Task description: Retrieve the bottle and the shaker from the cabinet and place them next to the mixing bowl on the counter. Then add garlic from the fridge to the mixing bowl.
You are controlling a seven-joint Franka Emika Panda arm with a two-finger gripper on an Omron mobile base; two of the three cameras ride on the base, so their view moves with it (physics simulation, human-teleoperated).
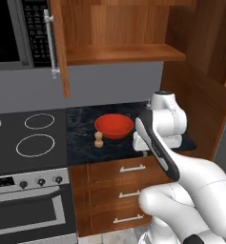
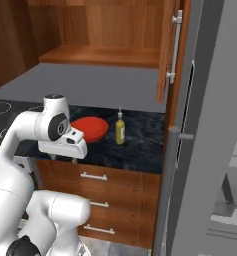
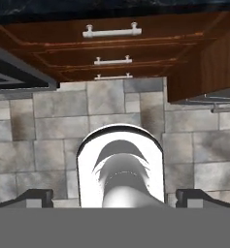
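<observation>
Nearby, shaker [image 1: 99,139] beside bowl [image 1: 114,126].

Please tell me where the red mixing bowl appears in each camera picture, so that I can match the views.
Left base view: the red mixing bowl sits on the dark counter near the picture's middle, with the shaker just in front of it.
Right base view: left of centre, partly behind the arm; the bottle stands to its right.
Hand view: not in it; this camera faces the floor tiles.
Shared landmark: the drawer handles.
</observation>
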